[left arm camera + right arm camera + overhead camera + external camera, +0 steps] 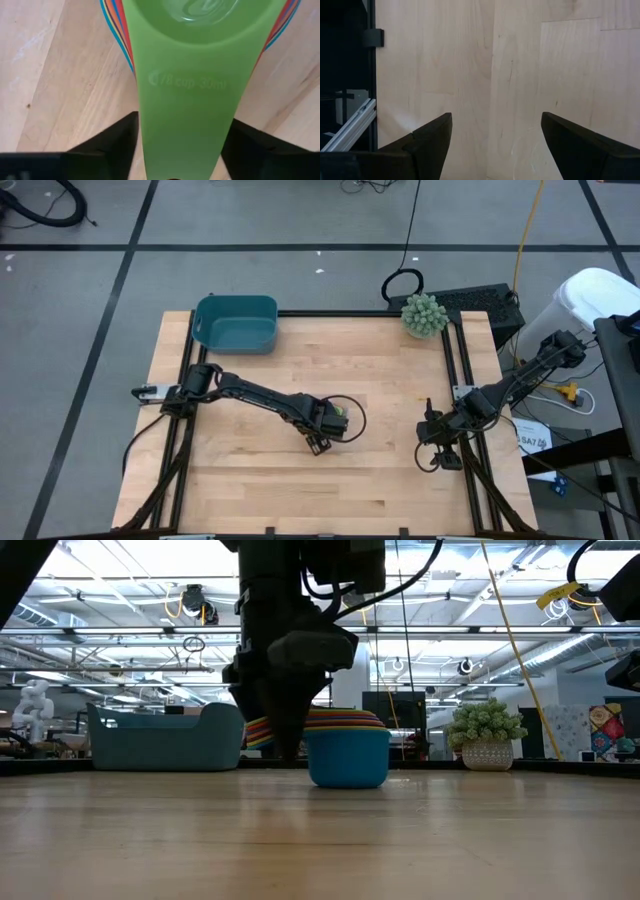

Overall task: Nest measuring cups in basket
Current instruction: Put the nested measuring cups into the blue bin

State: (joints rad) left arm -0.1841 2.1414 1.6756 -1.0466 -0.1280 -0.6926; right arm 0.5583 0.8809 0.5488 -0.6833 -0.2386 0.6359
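Note:
The measuring cups [345,745] stand nested in one stack on the table's middle, with the blue one [348,760] lowest and the green one [200,30] on top. Their flat handles [260,730] fan out to one side. My left gripper [184,125] is at the stack [338,412], open around the handles. The teal basket [236,322] sits at the table's far left, apart from the stack. My right gripper [497,125] hovers open over bare wood near the table's right edge [432,430]. My left gripper is open around the stacked cups' handles, with the green handle [185,115] uppermost between the two fingers [120,142], one at each long edge. The fingers come from above, slanting down, and lie along the handles. The stack's blue bottom cup rests on the table.
A spiky green ball plant in a pot [424,313] stands at the table's far right corner. Dark frame rails [370,75] run along the table's right side by my right gripper. Bare wood lies between the stack and the basket.

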